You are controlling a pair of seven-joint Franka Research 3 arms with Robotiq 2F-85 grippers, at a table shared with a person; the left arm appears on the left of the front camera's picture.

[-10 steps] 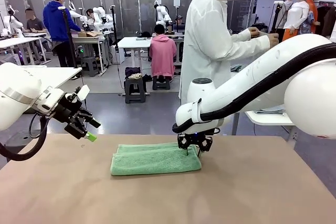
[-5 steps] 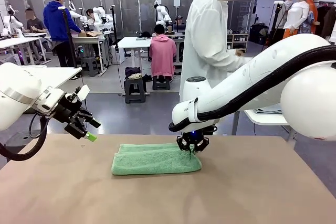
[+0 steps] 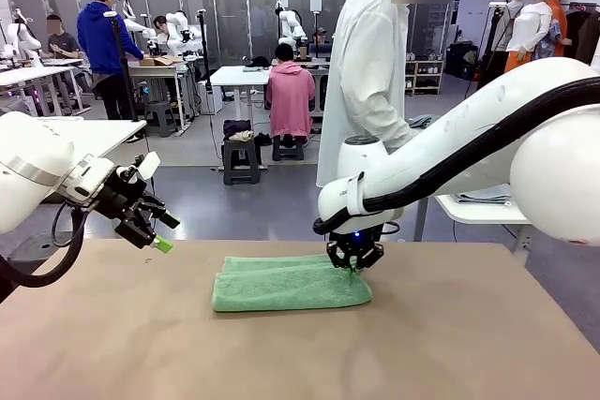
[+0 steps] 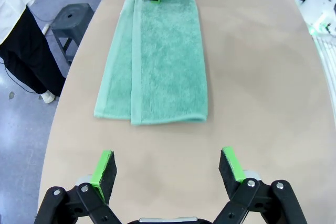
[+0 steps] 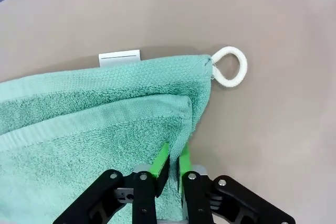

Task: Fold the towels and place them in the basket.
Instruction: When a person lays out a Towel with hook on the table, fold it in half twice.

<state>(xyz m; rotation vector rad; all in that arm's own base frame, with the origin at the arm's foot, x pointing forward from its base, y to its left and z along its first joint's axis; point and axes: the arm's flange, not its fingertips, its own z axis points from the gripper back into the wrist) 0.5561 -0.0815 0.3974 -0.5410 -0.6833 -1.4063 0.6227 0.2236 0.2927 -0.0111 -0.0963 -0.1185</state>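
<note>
**A:** What are the right gripper's (image 5: 173,160) pads (image 5: 163,157) doing?

**B:** They are almost together at the bottom centre of the right wrist view. They pinch a folded edge of the mint green towel (image 5: 89,124), close to its corner.

**A:** What is around that corner?

**B:** A white hanging loop (image 5: 231,66) sticks out to the upper right of it. A small white label (image 5: 119,57) peeks from the towel's top edge.

**A:** And the left gripper (image 4: 168,163)?

**B:** Its fingers stand wide apart with nothing between them. In the front view it hangs at the left of the frame, above the table's (image 3: 450,344) far edge and well apart from the towel.

**A:** Where is the towel overall?

**B:** It lies folded into a long strip, flat on the table in the middle of the front view, with the right gripper at its right end. A person (image 3: 370,72) in a white coat stands behind it, at upper centre.
</note>
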